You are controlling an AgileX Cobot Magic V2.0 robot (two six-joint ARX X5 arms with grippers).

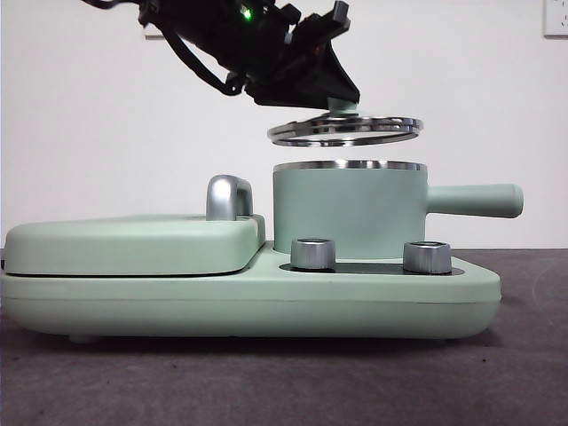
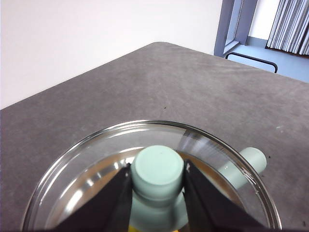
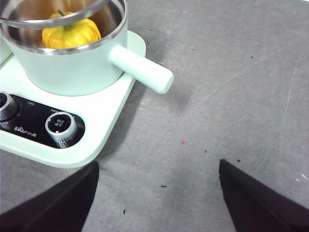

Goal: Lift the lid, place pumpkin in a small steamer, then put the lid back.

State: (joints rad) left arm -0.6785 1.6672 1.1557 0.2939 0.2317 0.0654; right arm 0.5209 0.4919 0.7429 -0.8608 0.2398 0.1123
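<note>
Desk (image 1: 532, 373): grey surface carrying everything you see here.

Appliance base (image 1: 266, 297): wide, flat, mint-green, resting on the desk. The small steamer stands on its right half, behind two steel knobs (image 1: 312, 253); a flat mint-green grill cover (image 1: 133, 244) with a steel handle lies just beside the steamer on the other half.

Small steamer (image 1: 346, 213): mint-green pot, steel rim, straight side handle pointing away from the grill cover. Uncovered.

Lid (image 1: 346, 130): clear glass, steel rim, held just above the steamer, apart from its rim and slightly tilted.

Pumpkin (image 3: 71, 32): yellow-orange, green stem, lying inside the steamer.

Left hand (image 2: 158, 186): your two black jaws are clamped against the lid's mint-green knob, directly over the steamer.

Right hand (image 3: 157, 200): jaws spread wide with nothing between them, over bare desk near the steamer's handle.
</note>
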